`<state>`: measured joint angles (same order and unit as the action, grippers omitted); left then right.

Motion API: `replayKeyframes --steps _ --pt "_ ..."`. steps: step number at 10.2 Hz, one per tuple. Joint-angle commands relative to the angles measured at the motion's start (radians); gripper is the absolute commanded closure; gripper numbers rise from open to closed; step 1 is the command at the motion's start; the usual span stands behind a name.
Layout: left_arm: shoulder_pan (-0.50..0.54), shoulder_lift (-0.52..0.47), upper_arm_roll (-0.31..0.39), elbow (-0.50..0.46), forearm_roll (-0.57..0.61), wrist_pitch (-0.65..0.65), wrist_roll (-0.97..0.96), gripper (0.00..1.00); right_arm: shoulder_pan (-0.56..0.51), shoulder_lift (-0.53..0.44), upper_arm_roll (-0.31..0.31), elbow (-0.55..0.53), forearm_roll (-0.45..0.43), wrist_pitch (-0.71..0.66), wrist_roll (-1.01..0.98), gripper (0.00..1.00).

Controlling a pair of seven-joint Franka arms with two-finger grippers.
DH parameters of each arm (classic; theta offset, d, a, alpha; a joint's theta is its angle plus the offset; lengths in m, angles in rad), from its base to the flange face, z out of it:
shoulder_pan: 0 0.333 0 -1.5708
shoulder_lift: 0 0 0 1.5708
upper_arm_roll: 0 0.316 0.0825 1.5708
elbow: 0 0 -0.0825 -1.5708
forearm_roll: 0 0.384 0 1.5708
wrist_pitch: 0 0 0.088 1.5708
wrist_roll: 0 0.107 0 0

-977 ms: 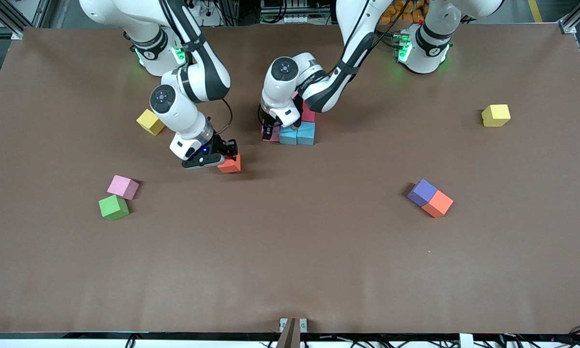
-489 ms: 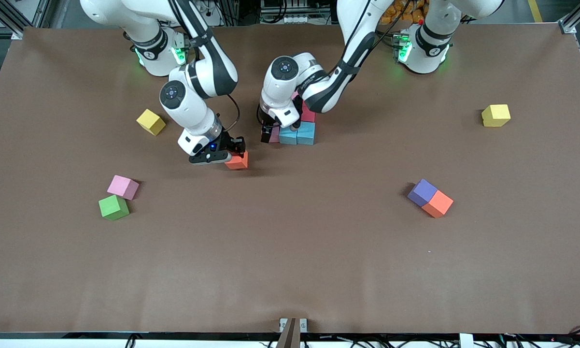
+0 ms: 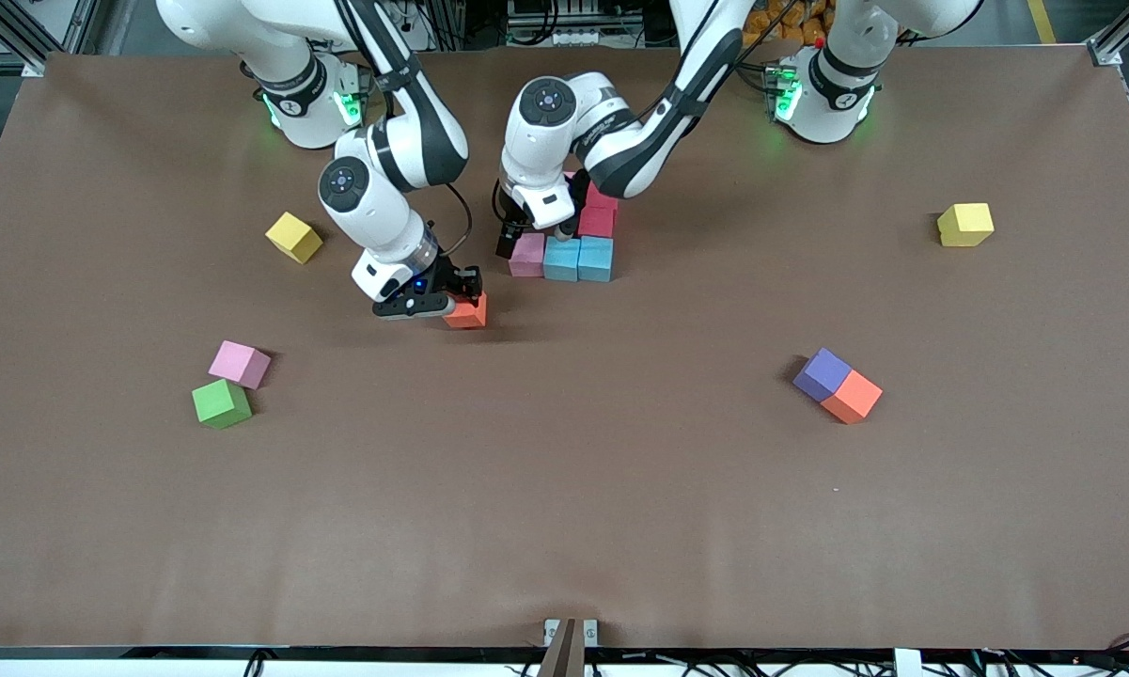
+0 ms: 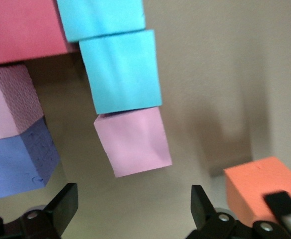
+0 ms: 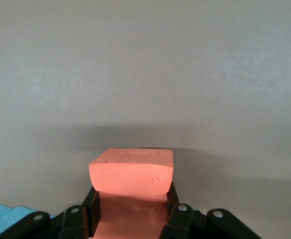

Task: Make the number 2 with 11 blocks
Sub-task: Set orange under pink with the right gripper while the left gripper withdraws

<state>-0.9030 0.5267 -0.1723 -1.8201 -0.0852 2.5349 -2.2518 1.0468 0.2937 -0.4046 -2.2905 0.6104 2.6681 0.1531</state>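
The number 2 stands as a cluster of blocks near the robots' bases: a pink block (image 3: 527,254) (image 4: 133,142), two light blue blocks (image 3: 561,259) (image 3: 596,259) in a row, and a red block (image 3: 597,221) touching them. A purple block (image 4: 16,159) shows in the left wrist view, hidden by the arm in the front view. My left gripper (image 3: 515,237) (image 4: 133,209) hangs open just above the pink block, holding nothing. My right gripper (image 3: 451,299) (image 5: 130,204) is shut on an orange block (image 3: 467,310) (image 5: 130,174), low over the table beside the cluster.
Loose pink (image 3: 240,364) and green (image 3: 221,403) blocks lie toward the right arm's end. Purple (image 3: 822,373) and orange (image 3: 852,396) blocks touch each other toward the left arm's end. Two yellow cubes (image 3: 293,236) (image 3: 964,224) sit apart.
My left gripper opened, let go of the pink block at the row's end and rose. My right gripper carried the orange block closer to the cluster.
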Motion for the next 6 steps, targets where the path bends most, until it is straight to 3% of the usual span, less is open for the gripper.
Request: replayKeyframes --steps 1,6 --pt "0.080 -0.086 -0.015 -0.031 0.103 -0.063 0.040 0.00 0.050 0.033 -0.008 0.023 0.023 0.029 0.055 0.93" --pt "0.231 -0.143 -0.016 -0.027 0.136 -0.192 0.338 0.00 0.122 0.096 -0.011 0.086 0.022 0.026 0.180 0.93"
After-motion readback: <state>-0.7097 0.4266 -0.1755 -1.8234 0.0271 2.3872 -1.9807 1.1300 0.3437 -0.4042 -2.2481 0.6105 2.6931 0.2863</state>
